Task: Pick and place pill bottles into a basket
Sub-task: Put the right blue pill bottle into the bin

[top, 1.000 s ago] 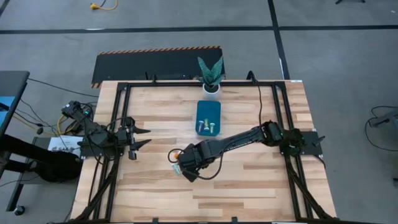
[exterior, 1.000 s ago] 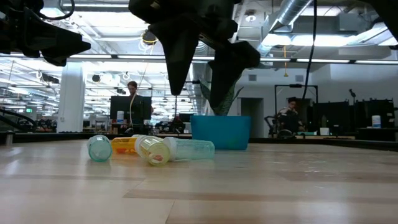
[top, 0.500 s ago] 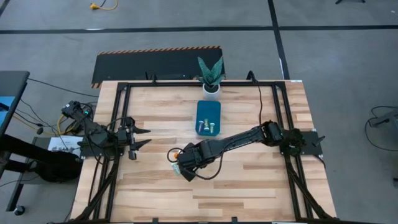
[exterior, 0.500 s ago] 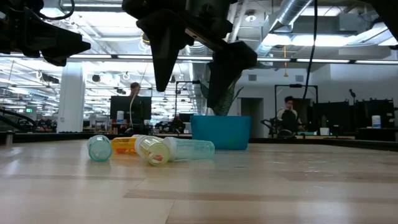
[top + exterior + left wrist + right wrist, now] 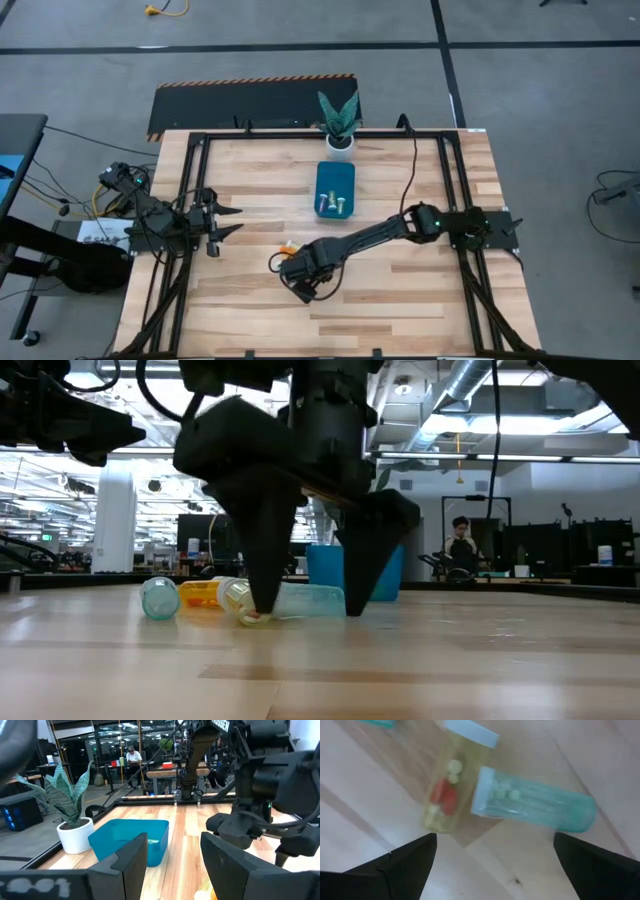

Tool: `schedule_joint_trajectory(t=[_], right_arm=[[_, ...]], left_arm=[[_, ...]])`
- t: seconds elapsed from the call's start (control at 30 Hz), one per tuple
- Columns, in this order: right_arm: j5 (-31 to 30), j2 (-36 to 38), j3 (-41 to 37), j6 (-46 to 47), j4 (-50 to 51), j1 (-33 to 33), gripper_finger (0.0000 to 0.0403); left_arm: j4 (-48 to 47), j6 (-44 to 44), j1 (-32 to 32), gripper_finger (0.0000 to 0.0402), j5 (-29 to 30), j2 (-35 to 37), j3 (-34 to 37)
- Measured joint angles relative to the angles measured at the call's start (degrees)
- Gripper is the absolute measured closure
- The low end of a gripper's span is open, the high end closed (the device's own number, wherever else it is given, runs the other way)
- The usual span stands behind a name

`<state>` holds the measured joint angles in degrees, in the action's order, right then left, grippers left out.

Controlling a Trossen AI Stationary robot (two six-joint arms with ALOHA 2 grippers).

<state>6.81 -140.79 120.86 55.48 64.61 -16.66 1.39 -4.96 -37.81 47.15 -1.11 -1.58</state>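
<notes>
R gripper point(image 5: 305, 605) is low over the wood surface point(image 5: 400, 290), fingers point(image 5: 407, 865) spread wide and released, straddling a green bottle point(image 5: 535, 807) w/ a yellow bottle point(image 5: 445, 795) touching beside it; nothing gripped. Both lie on their sides, near an orange bottle point(image 5: 198, 592) and another teal one point(image 5: 159, 599). Basket point(image 5: 335, 188) sits well apart toward the plant pot point(image 5: 339, 141), w/ three bottles inside. L gripper point(image 5: 228, 221) waits at the surface's left edge, fingers point(image 5: 131, 861) partly apart, holding nothing.
</notes>
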Motion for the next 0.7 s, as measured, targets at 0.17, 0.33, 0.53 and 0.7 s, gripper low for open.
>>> schedule_joint_trajectory(t=[0.17,0.33,0.53,0.7], right_arm=[[-0.01,0.07,-0.03,-0.42,-1.2,0.02,0.0005],[0.04,0.55,-0.06,-0.46,-1.2,0.04,0.0008],[1.7,0.55,-0.06,-2.1,-0.36,0.02,0.0008],[4.6,0.55,-0.06,-3.18,0.61,0.02,0.0008]], left_arm=[[0.0,0.0,-0.01,0.0226,-0.01,-0.09,0.0],[0.0,0.0,-0.02,0.0226,0.01,-0.11,-0.01],[0.0,0.0,-0.02,0.0226,-0.01,-0.11,0.0],[0.0,-0.02,-0.01,0.0226,0.01,-0.11,0.0]])
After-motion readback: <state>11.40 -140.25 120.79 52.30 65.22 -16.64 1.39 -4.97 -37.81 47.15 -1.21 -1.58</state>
